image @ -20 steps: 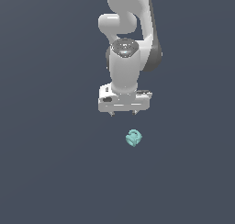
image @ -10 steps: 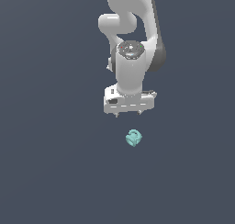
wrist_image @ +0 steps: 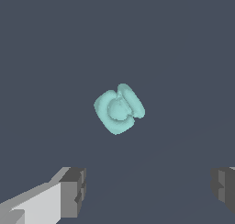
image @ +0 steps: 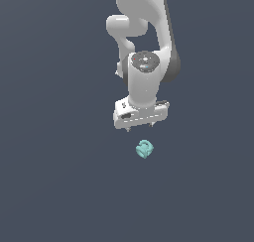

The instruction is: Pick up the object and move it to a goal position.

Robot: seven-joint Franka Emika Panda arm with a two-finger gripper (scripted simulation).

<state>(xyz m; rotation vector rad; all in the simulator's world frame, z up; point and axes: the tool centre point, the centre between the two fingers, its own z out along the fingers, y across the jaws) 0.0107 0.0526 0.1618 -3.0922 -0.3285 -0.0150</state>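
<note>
The object (image: 144,149) is a small teal knobbly piece of interlocked curved rings lying on the dark grey floor. It also shows in the wrist view (wrist_image: 119,108), in the middle of the picture. My white gripper (image: 141,129) hangs above the floor, just behind the object in the exterior view, and does not touch it. The jaws stand wide apart and hold nothing. In the wrist view the gripper (wrist_image: 149,191) shows as two grey fingertips (wrist_image: 73,192), with the object beyond them, not between them.
The white arm (image: 146,47) rises behind the gripper toward the top of the exterior view. The dark grey floor (image: 59,176) spreads around the object with nothing else seen on it.
The gripper has turned about its own axis and tilted slightly, and has shifted a little. The object has not moved.
</note>
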